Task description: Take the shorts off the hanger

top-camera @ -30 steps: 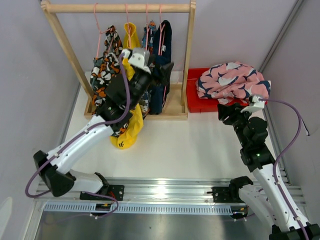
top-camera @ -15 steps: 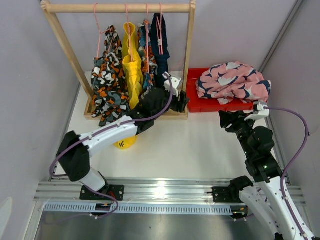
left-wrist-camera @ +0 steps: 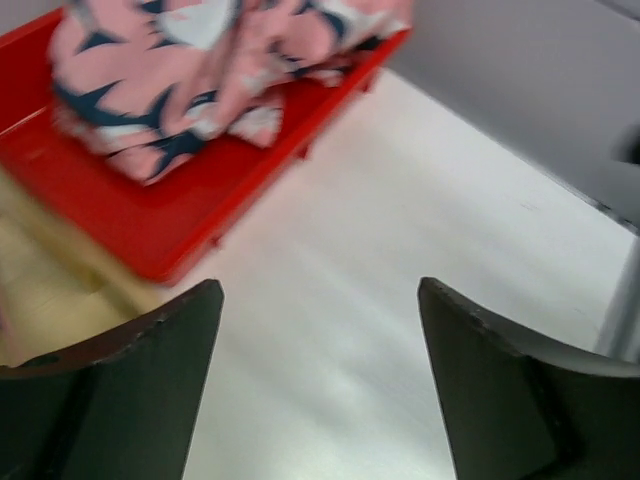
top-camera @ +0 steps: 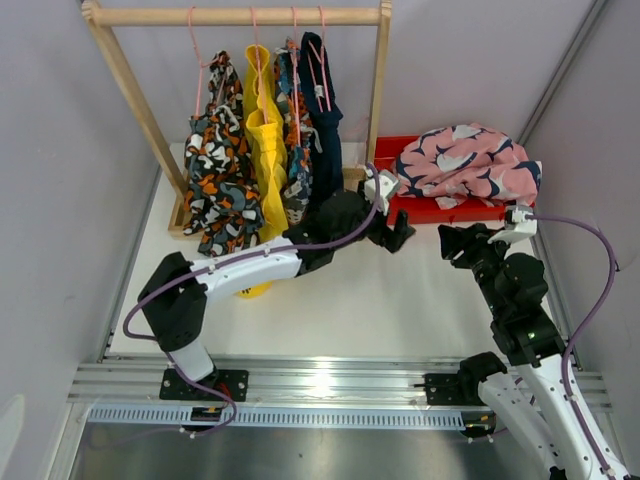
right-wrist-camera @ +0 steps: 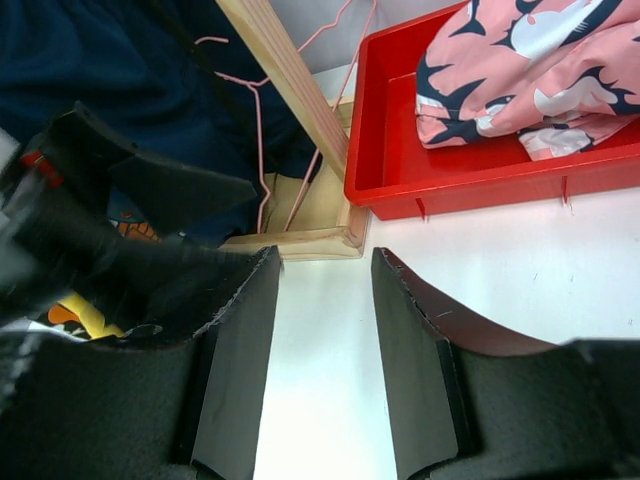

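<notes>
White bench (top-camera: 380, 310), grey walls: camouflage shorts (top-camera: 212, 170), yellow shorts (top-camera: 266, 150), blue-orange-white shorts (top-camera: 296, 190) and navy shorts (top-camera: 325, 150) hang on the wooden rack (top-camera: 240, 16), and the pink shorts (top-camera: 465, 165) sit heaped in the red tray (top-camera: 450, 212). Left gripper (top-camera: 395, 235) has its jaws wide apart and empty by the tray; right gripper (top-camera: 455, 240) jaws are apart and empty too. The yellow pair's lower part is partly hidden behind the left arm (top-camera: 250, 265), and the left wrist view's blurry.

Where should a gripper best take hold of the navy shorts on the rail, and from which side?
Probably the free lower hem of the navy shorts, approached from the near right: they hang straight down, rightmost on the rail, with the open left gripper close by.
</notes>
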`<act>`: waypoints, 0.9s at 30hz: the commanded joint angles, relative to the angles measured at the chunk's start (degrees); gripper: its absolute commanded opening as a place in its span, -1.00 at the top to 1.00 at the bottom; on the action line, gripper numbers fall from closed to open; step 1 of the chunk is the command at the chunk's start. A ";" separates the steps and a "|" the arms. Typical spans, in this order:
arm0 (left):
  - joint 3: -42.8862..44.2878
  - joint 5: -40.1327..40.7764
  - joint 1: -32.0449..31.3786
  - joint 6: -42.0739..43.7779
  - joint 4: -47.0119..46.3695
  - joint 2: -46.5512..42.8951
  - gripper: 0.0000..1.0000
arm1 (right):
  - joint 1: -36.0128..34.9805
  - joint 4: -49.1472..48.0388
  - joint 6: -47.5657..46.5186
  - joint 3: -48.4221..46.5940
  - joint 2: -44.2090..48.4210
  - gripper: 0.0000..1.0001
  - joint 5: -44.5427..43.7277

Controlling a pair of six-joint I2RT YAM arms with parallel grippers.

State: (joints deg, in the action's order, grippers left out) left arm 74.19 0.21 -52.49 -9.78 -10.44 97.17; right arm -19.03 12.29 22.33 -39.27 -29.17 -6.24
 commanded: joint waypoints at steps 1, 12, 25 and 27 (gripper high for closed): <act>-0.44 -8.47 -5.77 -0.15 -6.52 -4.70 -0.84 | -0.22 -0.69 -0.53 -0.20 -0.45 0.03 -0.44; 4.46 18.51 -4.04 0.56 0.76 1.78 -0.97 | -0.31 -0.17 -0.27 -0.64 0.60 0.03 -0.44; 13.97 13.59 15.13 -3.84 2.62 14.81 -0.93 | -0.31 0.89 -0.18 -0.20 1.57 0.03 -0.88; 12.83 14.29 17.15 -3.93 2.35 14.28 -0.93 | -0.31 0.54 -0.18 -0.02 1.40 0.03 -0.70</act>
State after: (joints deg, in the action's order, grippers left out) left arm 84.77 13.45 -36.91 -12.67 -6.50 113.16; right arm -19.03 13.93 22.33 -39.24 -27.35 -6.63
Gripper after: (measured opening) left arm 0.966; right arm 0.486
